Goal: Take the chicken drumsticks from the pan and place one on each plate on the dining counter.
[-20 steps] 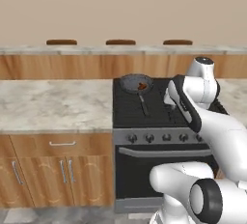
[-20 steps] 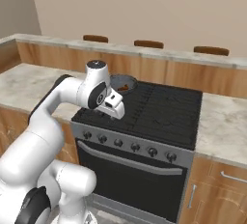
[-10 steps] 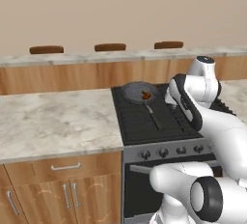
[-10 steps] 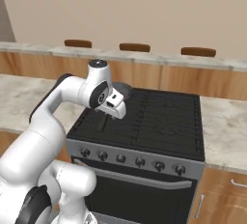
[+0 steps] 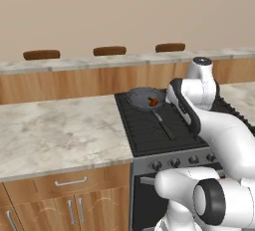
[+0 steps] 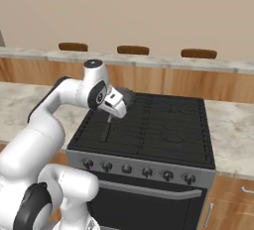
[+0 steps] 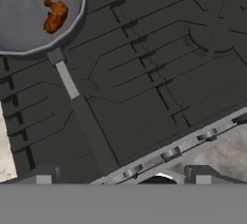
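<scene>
Gripper is wide open and empty — the two fingertips sit far apart at the bottom of the hand view, with the end of the pan handle and the stove's front knob panel between them.

The pan sits on the stove's rear burner on the arm's left side; in the hand view it's in the top-left corner. Its long handle runs from the pan rim diagonally down toward the front knob panel, ending just left of the middle of the gap between the fingertips.

One reddish-brown lump of chicken drumsticks is visible inside the pan, toward the handle-side half and clear of the wall. I can't tell whether that's one piece or two lying together. Its long axis looks roughly up-down in the hand view, tilted slightly, so not far off the handle's line. The left base view shows the same reddish lump in the pan, right beside the forearm.

Key relation: the meat lies up and left of the jaws, well apart from them and past the handle. My read is that the hand needs to travel along the handle line toward the pan, then drop in over the rim — crossing the low wall is the snag risk.

Dining counter runs behind the stove. I can't make out the plates from here.
</scene>
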